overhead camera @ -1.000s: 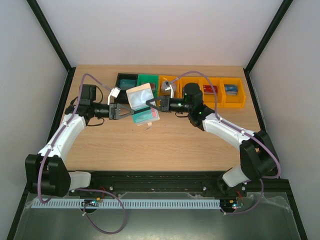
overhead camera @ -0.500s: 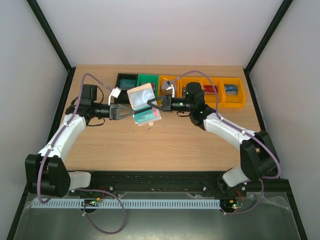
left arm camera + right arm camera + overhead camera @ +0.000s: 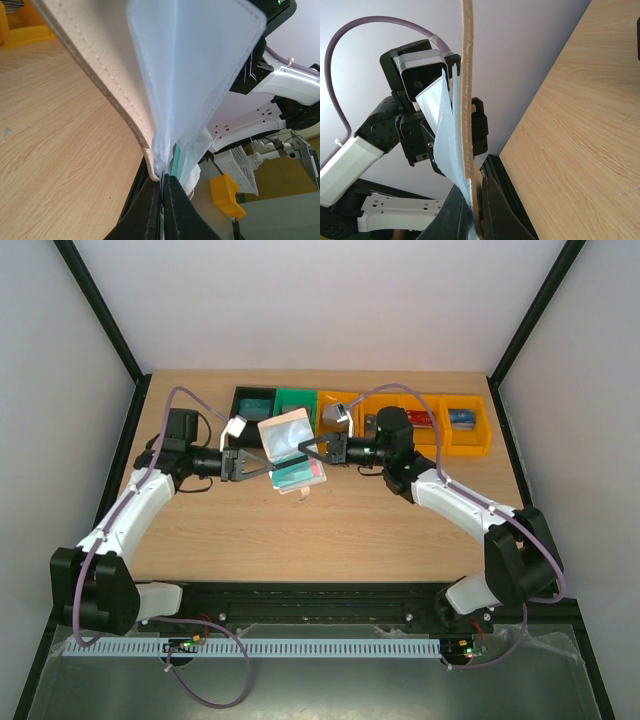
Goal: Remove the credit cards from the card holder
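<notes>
The wooden worktop point(image 3: 330, 530) carries a row of bins point(image 3: 293, 398) along its far edge: one black, one green, then several orange. The left arm point(image 3: 130, 510) and the right arm point(image 3: 460, 500) both reach inward and meet near the middle, in front of the green bin.

Between them the card holder point(image 3: 285, 435) is held up off the worktop, spread open. One flap stands raised and tilted towards the camera, and the other part hangs lower, towards the near side. The lower part shows a teal card point(image 3: 292, 476) in its sleeve, with a strip of red at its right edge. A red card point(image 3: 420, 419) lies in one orange bin, and a blue card point(image 3: 461, 418) lies in the orange bin furthest right.

The left end effector point(image 3: 266, 468) is clenched on the holder's left side, at the middle fold. In its wrist view the fingers point(image 3: 150, 210) pinch the fold where the pale sleeves and a teal edge meet. The right end effector point(image 3: 301, 448) is clenched on the holder too, and its wrist view shows it nipping the beige cover edge-on, with the pale blue sleeves fanned out beside it.
</notes>
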`<action>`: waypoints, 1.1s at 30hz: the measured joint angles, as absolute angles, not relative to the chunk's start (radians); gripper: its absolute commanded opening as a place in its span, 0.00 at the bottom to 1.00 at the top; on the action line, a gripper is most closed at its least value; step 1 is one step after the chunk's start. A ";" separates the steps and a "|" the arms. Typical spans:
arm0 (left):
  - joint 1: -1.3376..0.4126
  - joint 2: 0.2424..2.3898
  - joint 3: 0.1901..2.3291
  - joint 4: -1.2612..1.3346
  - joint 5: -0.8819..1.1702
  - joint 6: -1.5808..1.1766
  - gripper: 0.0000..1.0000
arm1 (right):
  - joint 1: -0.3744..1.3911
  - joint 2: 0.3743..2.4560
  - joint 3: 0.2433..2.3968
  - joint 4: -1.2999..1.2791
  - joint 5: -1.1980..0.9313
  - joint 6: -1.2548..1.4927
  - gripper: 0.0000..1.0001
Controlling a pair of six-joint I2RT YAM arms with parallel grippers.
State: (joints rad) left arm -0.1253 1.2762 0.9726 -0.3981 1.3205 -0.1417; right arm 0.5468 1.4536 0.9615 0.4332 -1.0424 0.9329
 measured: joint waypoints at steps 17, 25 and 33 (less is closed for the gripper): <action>-0.159 1.276 0.958 -0.382 1.308 -0.174 0.29 | 0.518 1.454 0.957 0.491 -0.995 0.978 0.02; -0.181 1.277 0.958 -0.344 1.307 -0.214 0.19 | 0.531 1.454 0.957 0.508 -0.995 0.990 0.02; -0.181 1.277 0.958 -0.336 1.308 -0.224 0.02 | 0.537 1.455 0.957 0.513 -0.995 0.987 0.02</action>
State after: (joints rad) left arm -0.1810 1.2770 0.9577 -0.3359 1.3083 -0.2237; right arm 0.5369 1.4548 0.9569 0.5129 -0.9951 0.9867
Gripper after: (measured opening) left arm 0.029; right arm 0.035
